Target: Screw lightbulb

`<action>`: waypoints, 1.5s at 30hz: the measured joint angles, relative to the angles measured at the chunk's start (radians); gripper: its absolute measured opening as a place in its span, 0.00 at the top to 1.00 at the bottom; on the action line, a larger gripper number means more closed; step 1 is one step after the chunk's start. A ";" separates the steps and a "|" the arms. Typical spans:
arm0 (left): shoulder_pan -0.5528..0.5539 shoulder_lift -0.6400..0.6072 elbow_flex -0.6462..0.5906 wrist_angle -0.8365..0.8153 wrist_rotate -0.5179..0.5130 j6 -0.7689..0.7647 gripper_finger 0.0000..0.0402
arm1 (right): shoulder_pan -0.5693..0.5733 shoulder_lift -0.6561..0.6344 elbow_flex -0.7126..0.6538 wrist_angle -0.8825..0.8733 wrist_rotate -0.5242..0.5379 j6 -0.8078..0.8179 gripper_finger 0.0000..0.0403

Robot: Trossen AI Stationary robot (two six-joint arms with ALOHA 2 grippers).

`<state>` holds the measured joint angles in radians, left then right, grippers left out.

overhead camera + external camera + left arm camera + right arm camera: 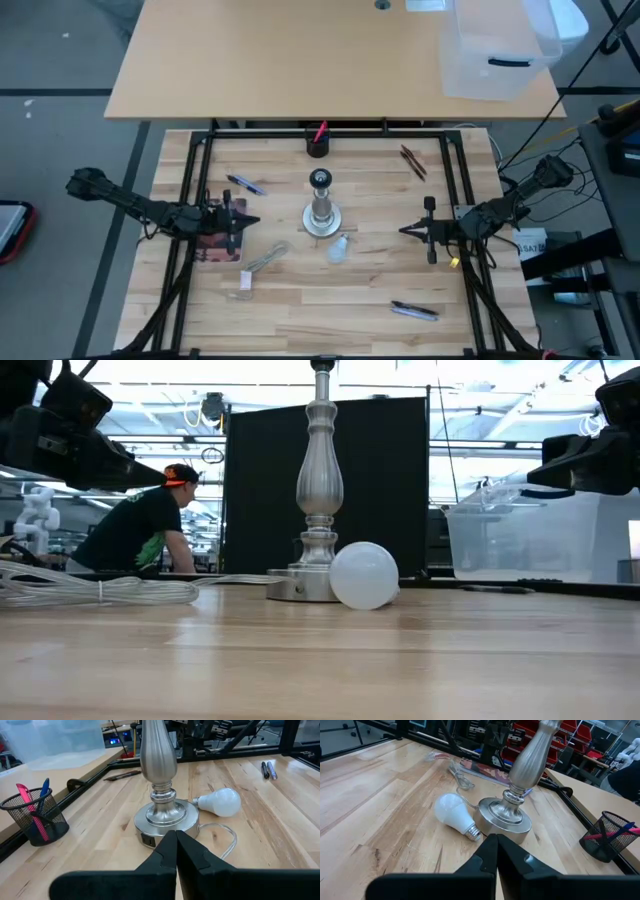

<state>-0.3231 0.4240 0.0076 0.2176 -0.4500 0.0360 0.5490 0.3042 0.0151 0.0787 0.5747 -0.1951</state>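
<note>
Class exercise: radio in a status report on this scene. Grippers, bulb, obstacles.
Left gripper shut, empty, left of the stand. Right gripper shut, empty, on the right. Lightbulb lying on the table beside the socket stand, not screwed in. Nothing blocking it.

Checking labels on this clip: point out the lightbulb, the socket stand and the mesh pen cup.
lightbulb (451, 812): right wrist view, on the frosted globe.
socket stand (166, 817): left wrist view, on its round disc foot.
mesh pen cup (35, 817): left wrist view, on the black mesh wall.
</note>
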 joint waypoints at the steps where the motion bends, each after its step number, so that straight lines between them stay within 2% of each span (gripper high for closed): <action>1: 0.000 0.000 0.000 0.000 0.000 0.000 1.00 | 0.000 0.000 0.000 0.000 0.000 0.000 1.00; 12: 0.000 0.000 0.000 0.000 0.000 0.000 1.00 | 0.000 0.000 0.000 0.001 0.000 -0.027 1.00; 14: 0.000 0.000 0.000 0.000 0.000 0.000 1.00 | 0.000 0.000 -0.001 0.013 -0.003 0.036 1.00; 19: 0.000 0.000 0.000 0.000 0.000 0.000 1.00 | -0.016 0.000 -0.001 0.202 0.004 0.396 1.00; 22: 0.000 0.000 0.000 0.000 0.000 0.000 1.00 | -0.051 0.004 0.006 0.332 -0.037 0.438 1.00; 26: 0.000 0.000 0.000 0.000 0.000 0.000 1.00 | -0.105 0.052 0.078 0.326 -0.159 0.453 1.00; 30: 0.000 0.000 0.000 0.000 0.000 0.000 1.00 | -0.144 0.170 0.194 0.290 -0.235 0.434 1.00; 37: 0.000 0.000 0.000 0.000 0.000 0.000 1.00 | -0.171 0.503 0.511 -0.003 -0.239 0.327 1.00; 41: 0.000 0.000 0.000 0.000 0.000 0.000 1.00 | -0.171 0.670 0.629 0.007 -0.238 0.305 1.00; 45: 0.000 0.000 0.000 0.000 0.000 0.000 1.00 | -0.172 0.783 0.703 0.023 -0.238 0.301 1.00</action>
<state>-0.3229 0.4240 0.0074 0.2176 -0.4500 0.0360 0.3774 1.0869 0.7184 0.1017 0.3370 0.1061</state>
